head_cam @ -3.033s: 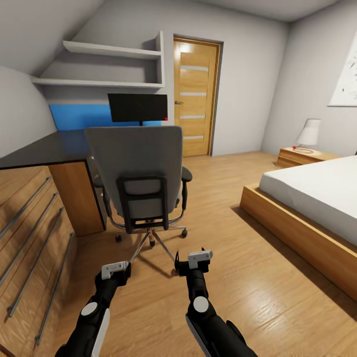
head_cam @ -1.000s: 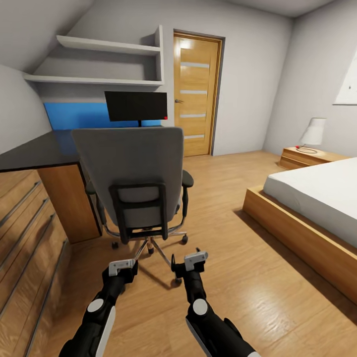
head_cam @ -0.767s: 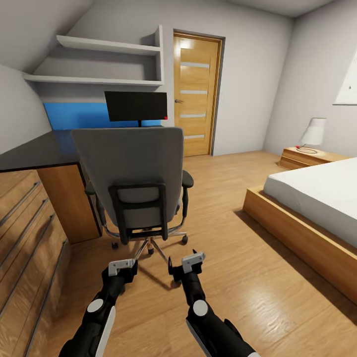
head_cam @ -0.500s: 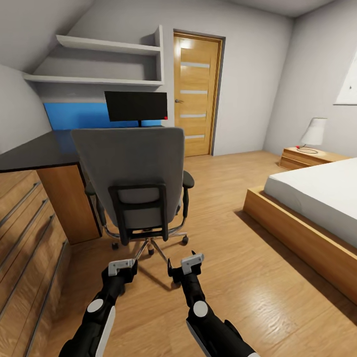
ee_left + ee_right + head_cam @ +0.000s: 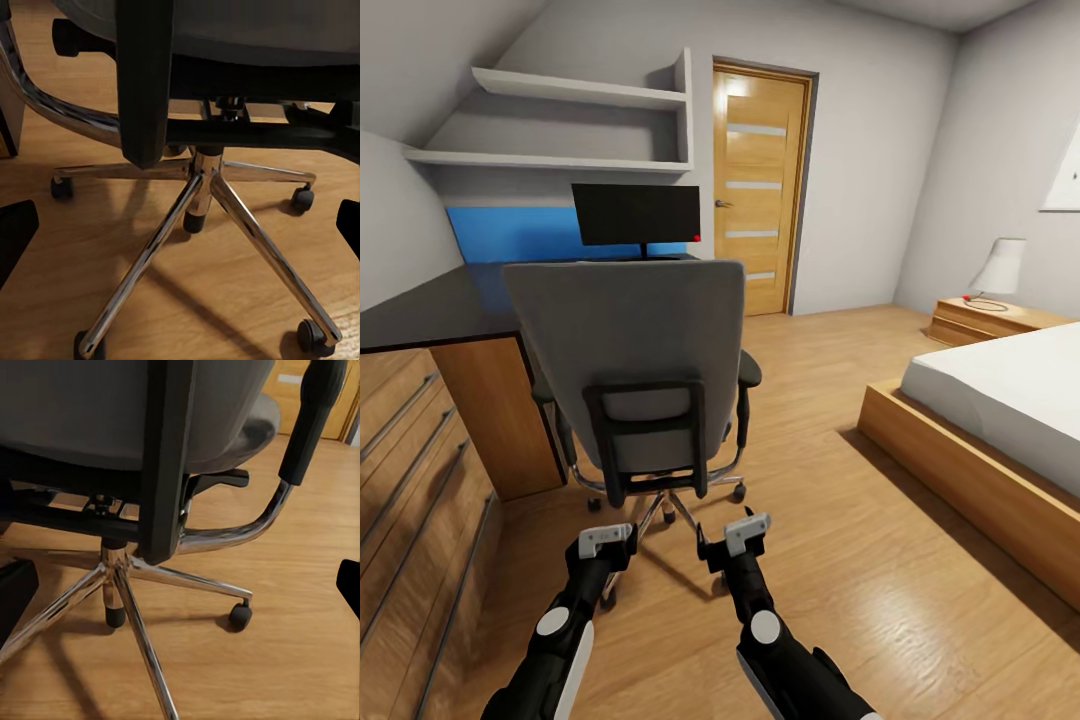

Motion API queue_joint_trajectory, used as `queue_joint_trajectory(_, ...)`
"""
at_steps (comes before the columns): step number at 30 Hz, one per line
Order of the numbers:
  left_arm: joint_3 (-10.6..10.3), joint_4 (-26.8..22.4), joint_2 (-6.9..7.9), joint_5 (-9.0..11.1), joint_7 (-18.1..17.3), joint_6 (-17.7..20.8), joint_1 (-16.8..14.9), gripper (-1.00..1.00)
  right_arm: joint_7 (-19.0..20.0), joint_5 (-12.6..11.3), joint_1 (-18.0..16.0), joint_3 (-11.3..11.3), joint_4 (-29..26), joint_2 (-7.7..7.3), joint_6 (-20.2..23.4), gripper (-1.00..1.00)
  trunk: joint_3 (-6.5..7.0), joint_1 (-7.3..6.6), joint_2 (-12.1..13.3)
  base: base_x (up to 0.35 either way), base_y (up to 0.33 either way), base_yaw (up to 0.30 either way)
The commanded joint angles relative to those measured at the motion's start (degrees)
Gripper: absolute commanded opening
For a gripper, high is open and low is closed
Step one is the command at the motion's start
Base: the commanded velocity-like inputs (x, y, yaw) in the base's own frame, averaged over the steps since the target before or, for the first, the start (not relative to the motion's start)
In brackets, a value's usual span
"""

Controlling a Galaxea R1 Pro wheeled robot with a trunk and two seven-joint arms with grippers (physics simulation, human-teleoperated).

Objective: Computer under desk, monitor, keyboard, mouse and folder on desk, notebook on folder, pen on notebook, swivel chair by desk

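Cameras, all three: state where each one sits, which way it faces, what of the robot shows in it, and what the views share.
Head view: on the robot's head, looking forward and down at the back of the swivel chair, the monitor on the desk beyond; both arms show, left tool and right tool held low.
Left wrist view: near the left tool, facing the chair's chrome base; dark fingertips at the edges.
Right wrist view: near the right tool, facing the chair's base and armrest; dark fingertips at the edges.
Shared: all three show the swivel chair.

Swivel chair [image 5: 628, 370] back hiding its seat, desk [image 5: 430, 310] cut off at left, bed [image 5: 1000, 400] cropped at right
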Motion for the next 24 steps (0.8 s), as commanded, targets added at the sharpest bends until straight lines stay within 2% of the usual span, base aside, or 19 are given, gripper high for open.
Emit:
queue_joint_trajectory(1, 0.2, 0.0, -0.07, -0.5, -0.2, -0.1, 0.0, 1.0, -0.3, 0.1, -0.1, 0.2, 0.2, 0.0, -0.4, 1.0, -0.05, -0.01, 0.0, 0.015, 0.008, 0.0)
queue_joint_trajectory(15, 0.4, 0.1, 0.25, -0.5, -0.2, -0.3, 0.0, 1.0, 0.0, 0.2, -0.4, -0.1, 2.9, 0.0, -1.4, 1.0, -0.05, -0.01, 0.0, 0.003, 0.002, 0.0)
queue_joint_trajectory(24, 0.4, 0.1, 0.28, -0.5, -0.2, -0.3, 0.0, 1.0, 0.0, 0.2, -2.7, -0.2, 5.1, 0.0, -1.1, 1.0, -0.05, -0.01, 0.0, 0.0, 0.0, 0.0)
